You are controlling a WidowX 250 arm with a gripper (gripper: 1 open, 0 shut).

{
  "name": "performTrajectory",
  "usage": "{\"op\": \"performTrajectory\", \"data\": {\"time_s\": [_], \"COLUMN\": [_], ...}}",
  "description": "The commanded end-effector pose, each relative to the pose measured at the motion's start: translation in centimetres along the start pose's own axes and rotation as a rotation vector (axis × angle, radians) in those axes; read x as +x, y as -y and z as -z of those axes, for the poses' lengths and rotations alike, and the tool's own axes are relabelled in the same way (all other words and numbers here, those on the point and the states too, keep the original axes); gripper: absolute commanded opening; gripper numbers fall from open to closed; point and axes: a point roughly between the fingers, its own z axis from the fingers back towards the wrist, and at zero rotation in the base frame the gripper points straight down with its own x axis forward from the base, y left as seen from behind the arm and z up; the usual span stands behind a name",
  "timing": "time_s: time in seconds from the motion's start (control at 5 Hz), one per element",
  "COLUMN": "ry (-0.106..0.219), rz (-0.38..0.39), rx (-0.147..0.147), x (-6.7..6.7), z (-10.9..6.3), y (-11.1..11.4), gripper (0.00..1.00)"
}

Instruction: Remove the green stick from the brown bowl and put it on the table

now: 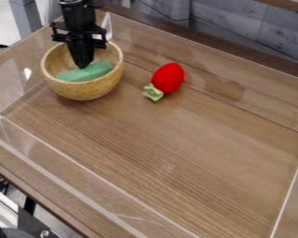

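The brown bowl stands at the table's far left. Inside it lies the mint-green stick, showing on both sides of my fingers. My black gripper points straight down into the bowl with its fingers together, their tips down at the stick's middle. The stick still rests in the bowl, and whether the tips pinch it does not show.
A red strawberry toy with a small green leaf lies just right of the bowl. Low clear plastic walls run along the table's edges.
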Motion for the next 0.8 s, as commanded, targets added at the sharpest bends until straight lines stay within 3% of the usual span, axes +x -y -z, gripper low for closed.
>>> {"op": "performTrajectory", "data": {"time_s": [0.0,0.4,0.6], "ry": [0.103,0.158,0.171], "rz": [-0.006,-0.007,0.013], "rx": [0.0,-0.054,-0.069], "x": [0.2,0.0,-0.1], "z": [-4.7,-8.3,-9.1], "y": [0.2,1.7,3.2], "gripper": [0.0,0.0,0.0]}}
